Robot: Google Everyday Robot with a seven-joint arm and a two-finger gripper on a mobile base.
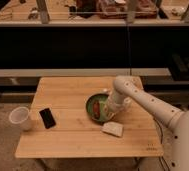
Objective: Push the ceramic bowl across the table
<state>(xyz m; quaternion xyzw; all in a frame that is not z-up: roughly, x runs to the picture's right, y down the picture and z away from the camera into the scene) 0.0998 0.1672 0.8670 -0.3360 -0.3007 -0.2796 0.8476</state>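
The ceramic bowl (97, 108) is dark green with reddish food inside. It sits near the middle of the wooden table (73, 140), a little right of centre. My gripper (108, 107) is at the bowl's right rim, reaching down from the white arm (143, 97) that comes in from the right. The gripper touches or overlaps the bowl's right side and hides part of it.
A white cup (20, 118) stands at the table's left edge. A black phone (47, 118) lies to its right. A white folded cloth or sponge (112, 129) lies just in front of the bowl. A dark railing and shelves run behind the table.
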